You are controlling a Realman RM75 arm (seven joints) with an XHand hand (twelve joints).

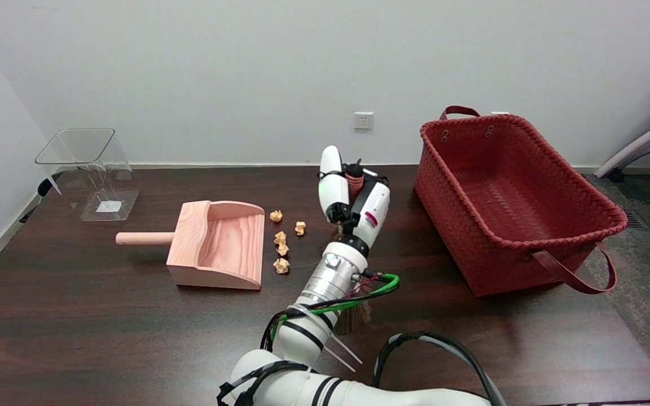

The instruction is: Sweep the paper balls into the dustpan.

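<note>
Right hand [353, 200] closed around brush handle [354, 179]; bristles [354, 319] trail back under wrist, not yet on table beside balls. Paper balls [282, 242] left of hand, just off dustpan [218, 245] open mouth, which faces hand, ready for leftward sweep.

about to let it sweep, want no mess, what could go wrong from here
1. The paper balls lie loose and spread apart by the dustpan mouth; one stroke may miss some or flick them past its edges.
2. The dustpan sits unheld on the table, so a push may shove it away.
3. The brush is mostly hidden under the right hand and arm, though its handle can be seen held between the fingers.
</note>
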